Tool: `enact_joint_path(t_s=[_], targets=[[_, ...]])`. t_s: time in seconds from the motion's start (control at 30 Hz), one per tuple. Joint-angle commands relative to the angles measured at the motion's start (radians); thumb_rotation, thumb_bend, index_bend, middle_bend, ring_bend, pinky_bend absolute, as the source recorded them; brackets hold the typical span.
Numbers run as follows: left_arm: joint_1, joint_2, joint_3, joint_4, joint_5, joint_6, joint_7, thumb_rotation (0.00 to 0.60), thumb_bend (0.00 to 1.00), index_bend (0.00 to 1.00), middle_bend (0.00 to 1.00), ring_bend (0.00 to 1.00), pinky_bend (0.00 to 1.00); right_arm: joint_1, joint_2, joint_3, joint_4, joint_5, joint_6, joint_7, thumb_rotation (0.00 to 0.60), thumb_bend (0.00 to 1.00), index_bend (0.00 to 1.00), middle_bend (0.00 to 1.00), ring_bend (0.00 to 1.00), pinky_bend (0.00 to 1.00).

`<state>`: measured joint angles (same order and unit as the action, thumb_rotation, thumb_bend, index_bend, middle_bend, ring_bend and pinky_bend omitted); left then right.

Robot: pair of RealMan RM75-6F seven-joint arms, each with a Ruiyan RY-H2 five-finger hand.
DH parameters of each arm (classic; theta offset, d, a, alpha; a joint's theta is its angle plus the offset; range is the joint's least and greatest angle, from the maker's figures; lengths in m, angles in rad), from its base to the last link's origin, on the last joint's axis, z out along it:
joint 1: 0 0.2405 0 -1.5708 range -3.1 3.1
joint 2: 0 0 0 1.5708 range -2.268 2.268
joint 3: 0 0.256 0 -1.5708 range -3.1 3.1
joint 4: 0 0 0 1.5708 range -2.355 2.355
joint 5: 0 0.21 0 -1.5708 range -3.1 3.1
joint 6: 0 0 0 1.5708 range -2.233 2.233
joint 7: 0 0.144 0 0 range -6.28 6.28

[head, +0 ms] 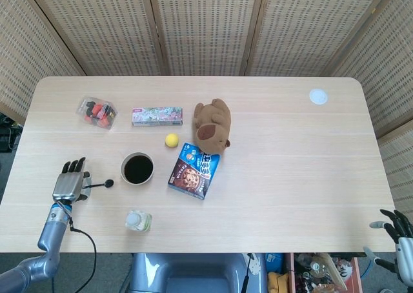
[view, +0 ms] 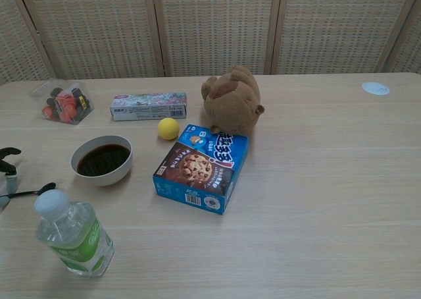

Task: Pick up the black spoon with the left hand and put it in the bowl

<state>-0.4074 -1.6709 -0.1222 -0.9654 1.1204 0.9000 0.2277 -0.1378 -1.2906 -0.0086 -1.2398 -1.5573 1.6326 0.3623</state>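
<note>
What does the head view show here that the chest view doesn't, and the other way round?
Only the head view shows the whole left hand over the black spoon's handle, and the right hand off the table's near right corner. Only the chest view shows the bottle's green label and clear side; the left hand is cut off at its edge. Both show the black spoon, bowl, cookie box, plush toy and yellow ball.

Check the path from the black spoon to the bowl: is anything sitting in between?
Nothing visible does. The black spoon lies at the left robot hand, its head pointing at the bowl, with only bare table between them. The water bottle stands nearer the robot, off that line.
</note>
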Motion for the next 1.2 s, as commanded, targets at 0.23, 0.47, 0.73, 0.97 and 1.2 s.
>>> enact_joint_path(t_s=[0.23,0.47,0.73,0.97,1.2], targets=[[-0.002,0.000,0.000,-0.004,-0.003,0.002,0.002,0.600,0.42,0.56,0.05,0.00,0.00,-0.002,-0.001,0.001,0.002,0.001,-0.002,0.002,0.600,0.30,0.43,0.27,0.13,0.24],[-0.002,0.004,0.000,-0.009,0.002,0.010,-0.002,0.600,0.45,0.58,0.06,0.00,0.00,-0.003,0.000,0.001,0.001,0.000,0.001,0.001,0.600,0.30,0.43,0.27,0.13,0.24],[-0.001,0.019,-0.002,-0.031,0.014,0.029,-0.011,0.600,0.45,0.59,0.08,0.00,0.00,-0.005,0.000,0.002,0.001,-0.002,0.005,0.003,0.600,0.30,0.43,0.27,0.13,0.24],[-0.002,0.083,-0.005,-0.103,0.044,0.078,0.005,0.600,0.46,0.59,0.09,0.00,0.00,-0.006,-0.002,0.002,0.005,-0.005,0.010,0.009,0.600,0.30,0.43,0.27,0.13,0.24],[-0.014,0.165,-0.004,-0.185,0.076,0.117,0.070,0.600,0.46,0.60,0.09,0.00,0.00,-0.007,-0.003,0.002,0.007,-0.008,0.013,0.013,0.600,0.30,0.43,0.27,0.13,0.24]])
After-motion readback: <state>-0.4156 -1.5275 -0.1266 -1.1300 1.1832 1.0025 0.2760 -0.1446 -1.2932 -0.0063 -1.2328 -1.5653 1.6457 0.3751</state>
